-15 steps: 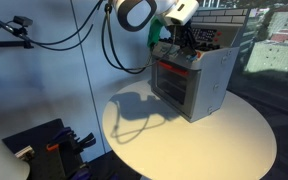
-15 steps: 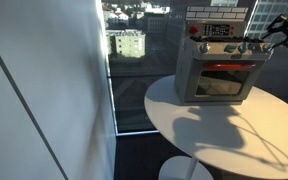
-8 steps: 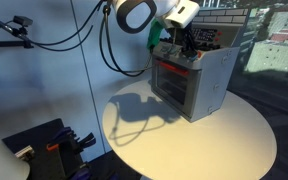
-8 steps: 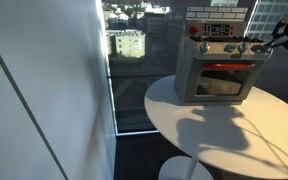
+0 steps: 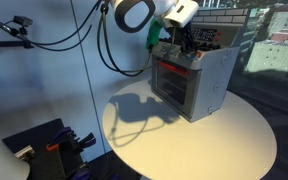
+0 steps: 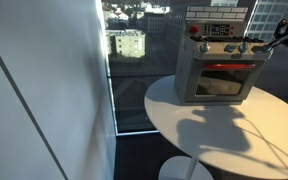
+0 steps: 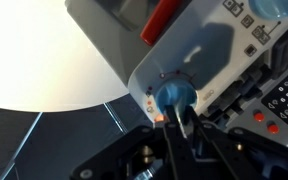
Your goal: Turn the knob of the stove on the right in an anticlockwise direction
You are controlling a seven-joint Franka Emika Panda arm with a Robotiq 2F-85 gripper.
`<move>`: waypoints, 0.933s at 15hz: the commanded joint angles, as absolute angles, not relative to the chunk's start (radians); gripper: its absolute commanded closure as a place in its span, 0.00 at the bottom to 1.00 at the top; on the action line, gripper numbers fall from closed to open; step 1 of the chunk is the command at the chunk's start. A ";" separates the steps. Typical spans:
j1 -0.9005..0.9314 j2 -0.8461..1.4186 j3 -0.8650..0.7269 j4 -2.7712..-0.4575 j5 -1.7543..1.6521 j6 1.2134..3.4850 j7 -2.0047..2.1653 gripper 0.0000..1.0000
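Gripper (image 7: 176, 113) clamped on the stove (image 6: 219, 72) knob, set up for the twist

The round white counter (image 5: 189, 140) carries the stove near its far edge, its red-handled door facing out so the knob row is open to the arm. In the wrist view the gripper meets the blue knob (image 7: 174, 97) head-on, fingers pinched around it, likely so that rolling the wrist turns it anticlockwise

White arm (image 5: 122, 12) shell; ring joint (image 5: 135, 12) has dark rim, pale centre. White wrist block (image 5: 181, 12) just right of the ring joint. Green part (image 5: 156, 32) below-left of it. Black cables (image 5: 105, 45) looped left of and below it. Black gripper (image 7: 178, 118), slim dark fingers (image 7: 171, 140).
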State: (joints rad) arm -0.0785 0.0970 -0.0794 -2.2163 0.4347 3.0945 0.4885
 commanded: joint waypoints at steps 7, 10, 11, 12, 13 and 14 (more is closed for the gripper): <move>-0.065 0.082 -0.117 -2.221 0.294 3.077 0.499 0.95; -0.057 0.073 -0.144 -2.225 0.192 3.063 0.515 0.95; -0.053 0.069 -0.152 -2.224 0.157 3.050 0.517 0.95; -0.050 0.064 -0.161 -2.223 0.120 3.038 0.523 0.95; -0.048 0.059 -0.168 -2.221 0.082 3.025 0.530 0.95; -0.045 0.053 -0.172 -2.220 0.049 3.010 0.537 0.95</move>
